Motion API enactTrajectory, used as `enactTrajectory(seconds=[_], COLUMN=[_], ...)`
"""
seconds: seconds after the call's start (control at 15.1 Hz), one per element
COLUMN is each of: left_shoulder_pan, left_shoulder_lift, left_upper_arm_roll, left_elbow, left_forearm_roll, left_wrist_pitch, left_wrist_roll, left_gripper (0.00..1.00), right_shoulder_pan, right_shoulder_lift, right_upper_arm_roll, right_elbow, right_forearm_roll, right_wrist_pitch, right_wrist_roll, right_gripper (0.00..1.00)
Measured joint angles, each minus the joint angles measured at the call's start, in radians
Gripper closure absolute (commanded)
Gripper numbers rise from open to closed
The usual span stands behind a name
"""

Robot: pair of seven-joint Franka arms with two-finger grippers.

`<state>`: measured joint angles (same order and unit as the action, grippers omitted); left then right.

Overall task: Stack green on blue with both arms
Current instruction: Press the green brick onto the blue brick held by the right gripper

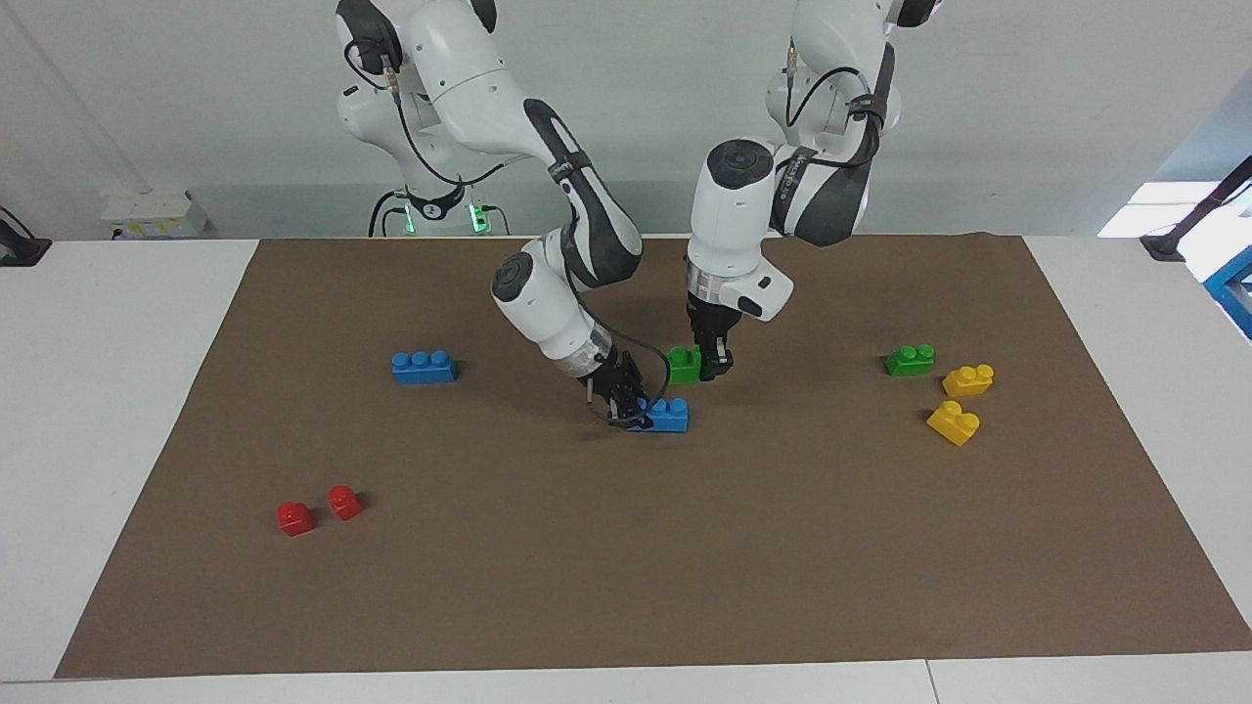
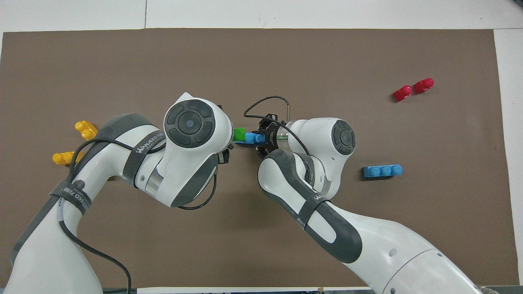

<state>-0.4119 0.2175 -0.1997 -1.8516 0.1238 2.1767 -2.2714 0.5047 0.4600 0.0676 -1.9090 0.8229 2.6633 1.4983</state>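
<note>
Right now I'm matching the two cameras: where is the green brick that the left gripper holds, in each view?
Facing view: the held green brick is at mid-mat, in the left gripper, just above the blue brick that the right gripper holds.
Overhead view: only a green corner shows beside the left arm's wrist, against that blue brick.
Shared landmark: the red bricks.

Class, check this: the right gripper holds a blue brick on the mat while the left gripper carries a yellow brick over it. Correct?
Not quite. The left gripper carries a green brick, not yellow; the facing view shows it. The right gripper does hold the blue brick.
</note>
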Motion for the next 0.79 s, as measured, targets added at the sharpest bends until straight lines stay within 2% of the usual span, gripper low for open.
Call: enactTrajectory(seconds=[0.26, 0.53, 0.79], left_shoulder_pan=[-0.018, -0.042, -0.044], left_shoulder_lift=[0.017, 0.072, 0.083], left_upper_arm_roll=[-0.001, -0.001, 0.003], left_elbow=[-0.040, -0.045, -0.045], left_forearm_roll=[0.032, 0.103, 0.111], left_wrist_pitch=[0.071, 0.126, 0.146], left_wrist_roll=[-0.011, -0.072, -0.079], left_gripper=[1.00, 1.00, 1.00], right_shoulder_pan=[0.000, 0.001, 0.001], right_shoulder_lift=[0.000, 0.000, 0.000], right_upper_arm_roll=[0.000, 0.000, 0.000], right_elbow=[0.000, -0.001, -0.001], right_forearm_roll=[0.000, 0.001, 0.001], right_wrist_pitch=[0.002, 0.007, 0.008], right_wrist_roll=[0.000, 0.000, 0.000], right_gripper=[1.00, 1.00, 1.00])
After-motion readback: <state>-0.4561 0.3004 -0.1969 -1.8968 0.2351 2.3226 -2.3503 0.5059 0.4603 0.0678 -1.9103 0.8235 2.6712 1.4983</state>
